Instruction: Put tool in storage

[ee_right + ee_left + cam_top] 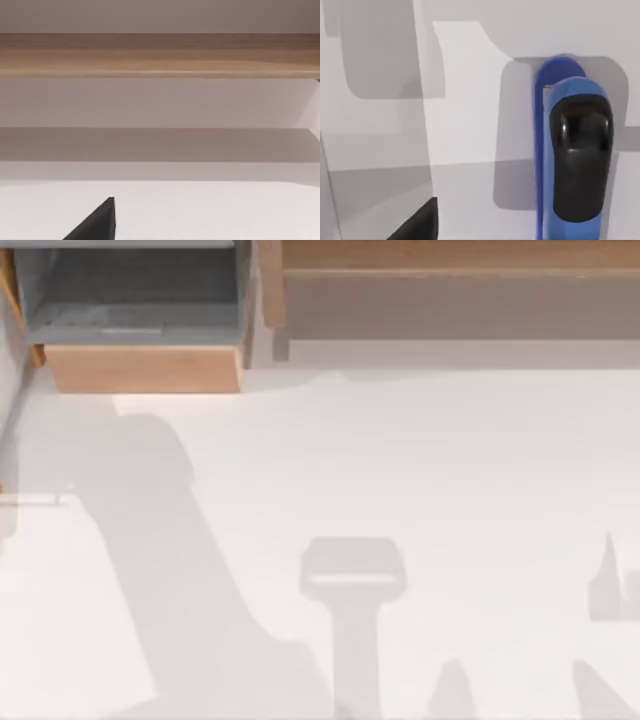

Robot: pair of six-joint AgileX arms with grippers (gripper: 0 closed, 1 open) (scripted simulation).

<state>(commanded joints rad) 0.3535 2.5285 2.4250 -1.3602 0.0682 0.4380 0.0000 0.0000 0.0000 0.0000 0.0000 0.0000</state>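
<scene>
A single open drawer [140, 320] is sitting at the far left of the white table [400, 460], pulled out from a wooden cabinet [450, 280] that runs along the far edge. The drawer has a light wood front and a grey inside, and that grey floor is lying bare.

One stapler [572, 150] is showing in the left wrist view: a bright-blue body with a glossy black top piece. It is lying flat on the table beneath the left arm's camera, its long axis running straight away from the lens, the black-topped end nearer and the rounded blue end pointing away. How it sits relative to the drawer cannot be told.

One dark finger [417, 225] is edging into the left wrist view, and another dark finger [95, 222] into the right wrist view facing the cabinet; whether either gripper's jaws are spread or closed cannot be told.
</scene>
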